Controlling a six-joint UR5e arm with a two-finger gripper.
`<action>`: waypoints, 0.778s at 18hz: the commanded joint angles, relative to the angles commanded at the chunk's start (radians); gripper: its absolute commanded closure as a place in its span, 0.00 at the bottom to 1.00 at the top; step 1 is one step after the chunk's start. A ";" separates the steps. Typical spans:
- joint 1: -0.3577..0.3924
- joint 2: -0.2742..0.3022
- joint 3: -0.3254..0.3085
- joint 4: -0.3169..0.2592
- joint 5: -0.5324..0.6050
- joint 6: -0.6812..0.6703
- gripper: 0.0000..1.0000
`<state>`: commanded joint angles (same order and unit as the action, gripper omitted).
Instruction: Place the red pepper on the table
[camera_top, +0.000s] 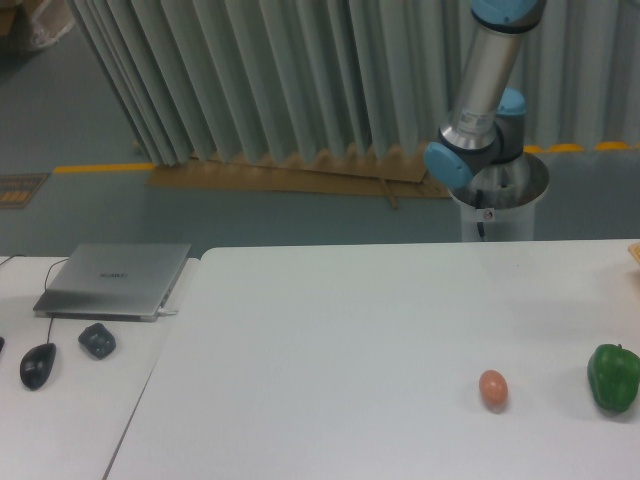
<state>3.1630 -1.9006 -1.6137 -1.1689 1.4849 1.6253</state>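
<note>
Clearly, the red pepper is not visible anywhere in this view, and the fingers of the robot are out of view too, so I cannot say if they are open, closed or holding something.

At the left of the frame stands a second white desk (70, 400) with a closed laptop (112, 280), a dark mouse (37, 365) and a small dark object (97, 340) beside it. These have no part in the task and should not be touched.

The middle of the frame is taken by the white worktop (330, 340), which is the goal for the pepper. Its wide middle part carries nothing, so I judge it a good place for putting the pepper down.

Toward the lower right lie a small brown egg (493, 389) and, at the right edge, a green pepper (613, 376), well apart from each other. At the upper right only the base and a lower link of the arm (480, 110) show behind the worktop; the rest runs out of the top of the frame.

To do the step well, I would bring the pepper down over the free middle part, away from the egg and the green pepper. It should go low and slowly until it rests on the surface, and only then be let go, because its lumpy round shape could roll.
</note>
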 joint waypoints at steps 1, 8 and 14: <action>0.000 0.003 0.002 0.002 0.000 -0.069 0.00; 0.008 -0.006 -0.009 -0.008 0.008 -0.281 0.00; -0.024 -0.015 -0.031 -0.098 0.012 -0.269 0.00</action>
<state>3.1386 -1.9160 -1.6443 -1.2670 1.4971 1.3560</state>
